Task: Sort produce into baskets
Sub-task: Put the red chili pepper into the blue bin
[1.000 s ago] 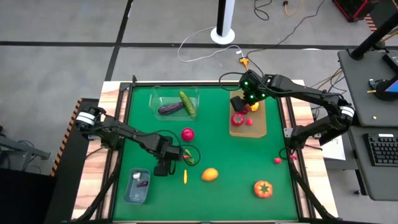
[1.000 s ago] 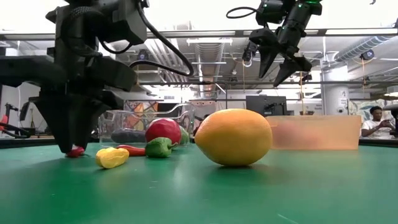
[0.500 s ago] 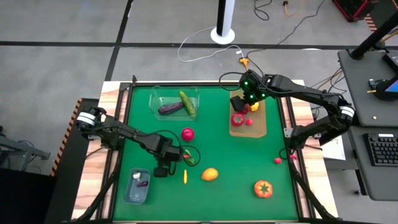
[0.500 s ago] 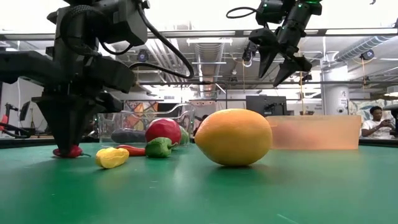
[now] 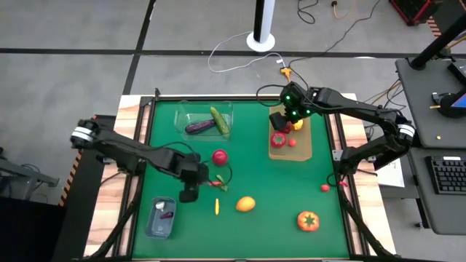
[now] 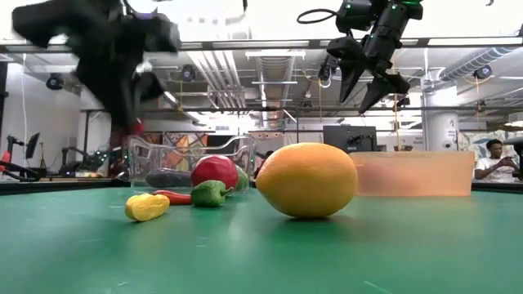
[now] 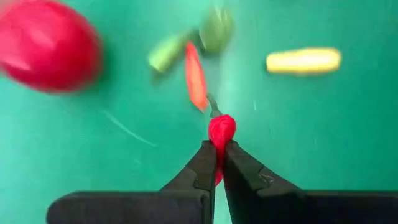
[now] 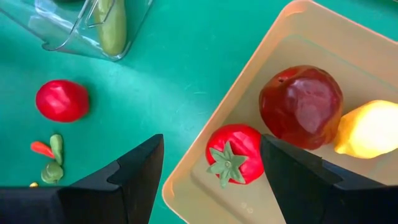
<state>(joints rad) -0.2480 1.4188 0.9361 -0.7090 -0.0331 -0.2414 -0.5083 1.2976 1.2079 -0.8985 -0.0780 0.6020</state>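
Note:
My left gripper (image 7: 219,148) is shut on a small red chilli (image 7: 222,127) and is raised above the green table, left of the middle (image 5: 189,191). Below it lie a red chilli (image 7: 196,78), small green chillies (image 7: 214,31), a yellow chilli (image 7: 303,60) and a red round fruit (image 7: 48,45). My right gripper (image 8: 211,174) is open and empty above the tan tray (image 5: 301,142). The tray holds a tomato (image 8: 235,154), a dark red fruit (image 8: 301,106) and a yellow fruit (image 8: 370,127). The clear tub (image 5: 206,110) holds an eggplant (image 5: 199,126) and a cucumber (image 5: 220,119). My left gripper pinches the small red chilli between its two fingertips (image 7: 205,163), by the chilli's end nearer the gripper. The fingers point down at the table. The chilli sticks out past the fingertips and is lifted clear of the table.
A bluish-grey tub (image 5: 161,217) stands near the front left. An orange fruit (image 5: 246,204) and a tomato (image 5: 308,220) lie near the front edge. Small red pieces (image 5: 325,188) lie at the right edge.
My left gripper has risen from the table with the small red chilli, which now hangs clear of the surface. The other chillies stay where they lay. My right arm has kept still.

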